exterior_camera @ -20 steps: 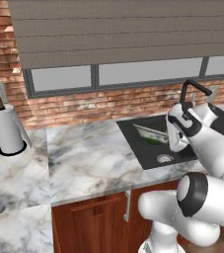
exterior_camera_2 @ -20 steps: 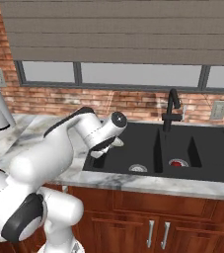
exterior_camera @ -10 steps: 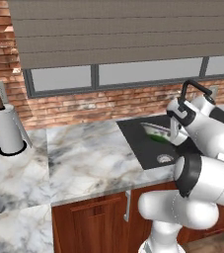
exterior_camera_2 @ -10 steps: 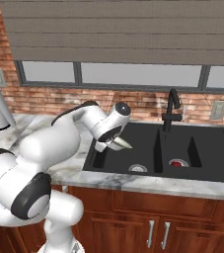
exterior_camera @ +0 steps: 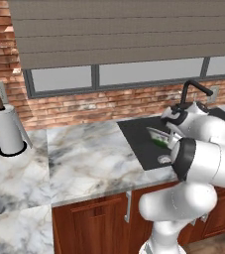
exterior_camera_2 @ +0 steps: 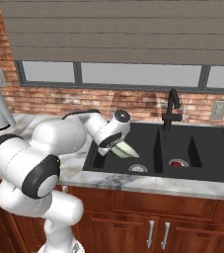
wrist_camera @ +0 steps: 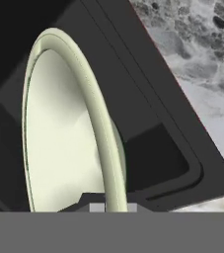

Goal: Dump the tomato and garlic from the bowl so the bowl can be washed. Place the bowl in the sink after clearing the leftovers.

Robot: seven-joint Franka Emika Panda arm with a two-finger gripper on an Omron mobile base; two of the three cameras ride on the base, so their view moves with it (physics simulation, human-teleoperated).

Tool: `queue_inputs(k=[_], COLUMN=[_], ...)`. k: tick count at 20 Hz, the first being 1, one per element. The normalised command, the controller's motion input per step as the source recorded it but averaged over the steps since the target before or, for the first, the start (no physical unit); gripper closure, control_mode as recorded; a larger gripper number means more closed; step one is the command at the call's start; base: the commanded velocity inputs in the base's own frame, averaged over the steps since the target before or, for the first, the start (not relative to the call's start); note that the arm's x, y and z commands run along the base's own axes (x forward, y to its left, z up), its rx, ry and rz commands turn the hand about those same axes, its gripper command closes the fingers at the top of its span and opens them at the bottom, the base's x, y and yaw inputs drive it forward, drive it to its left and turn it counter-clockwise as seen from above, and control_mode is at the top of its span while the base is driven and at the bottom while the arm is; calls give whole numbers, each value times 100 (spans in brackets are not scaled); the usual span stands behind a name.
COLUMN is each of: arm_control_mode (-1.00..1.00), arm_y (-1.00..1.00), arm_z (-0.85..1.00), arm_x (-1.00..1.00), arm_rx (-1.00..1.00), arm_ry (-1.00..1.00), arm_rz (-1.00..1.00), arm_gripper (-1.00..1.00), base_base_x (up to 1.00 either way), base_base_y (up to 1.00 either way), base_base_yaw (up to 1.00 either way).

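- Bowl (wrist_camera: 59, 138) hangs tilted on edge over the left basin of the sink (exterior_camera_2: 192, 168); in the hand view its inside looks empty, so I judge the dump done.
- Gripper (wrist_camera: 106, 207) is clamped on the bowl's rim, one tip each side.
- A red item sits on the right basin's drain (exterior_camera_2: 176, 162), likely the tomato. I can't make out the garlic.
- Left to do: lower the bowl into the basin, let go, pull back.
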Motion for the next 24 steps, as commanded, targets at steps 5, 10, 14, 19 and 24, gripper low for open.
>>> queue_inputs(k=[5,10,14,19,24], arm_control_mode=[-100,-100,-100,-100,-100], arm_y=[-30,-24,-1,0,0], arm_z=[-21,-28,-8,-2,-16], arm_x=[27,46,44,18,39], arm_rx=[-2,-5,-1,0,0], arm_ry=[2,7,7,11,13], arm_rz=[-28,-31,-21,-6,-5], arm_gripper=[100,100,100,100,100], base_base_x=[0,0,0,0,0], base_base_y=[0,0,0,0,0], base_base_yaw=[0,0,0,0,0])
